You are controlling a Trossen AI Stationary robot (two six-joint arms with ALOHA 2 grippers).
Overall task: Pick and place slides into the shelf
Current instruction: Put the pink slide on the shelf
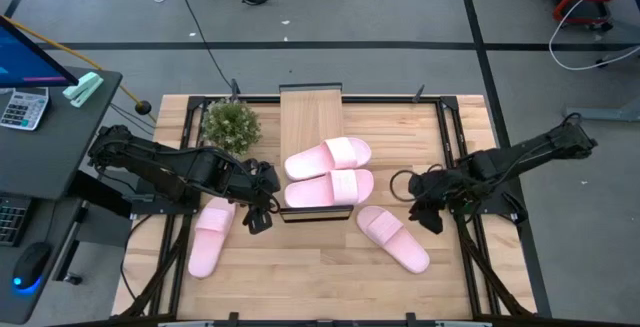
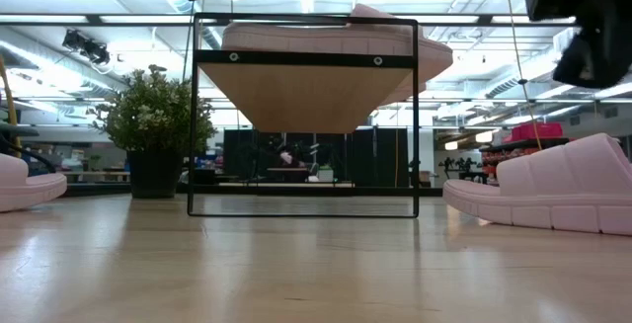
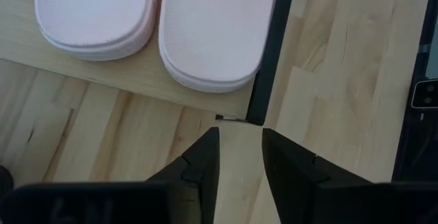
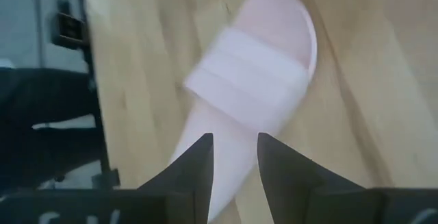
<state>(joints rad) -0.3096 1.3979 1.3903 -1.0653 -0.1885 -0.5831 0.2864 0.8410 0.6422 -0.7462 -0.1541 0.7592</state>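
Two pink slides (image 1: 328, 157) (image 1: 330, 187) lie side by side on the shelf's wood plank (image 1: 312, 117), soles down. Their rounded ends (image 3: 212, 53) show in the left wrist view. A third slide (image 1: 212, 237) rests on the table at the near left, and another slide (image 1: 393, 237) at the near right. My left gripper (image 1: 258, 217) (image 3: 239, 148) hovers open by the shelf's near left corner, with nothing between its fingers. My right gripper (image 1: 430, 222) (image 4: 235, 148) is open above the right-hand slide (image 4: 253, 80), with no touch showing.
A potted plant (image 1: 231, 124) stands at the far left beside the shelf. The shelf's thin black frame (image 2: 415, 116) holds the plank above the table. A dark cable loop (image 1: 400, 182) lies right of the shelf. Bare wood lies along the near edge (image 1: 320, 287).
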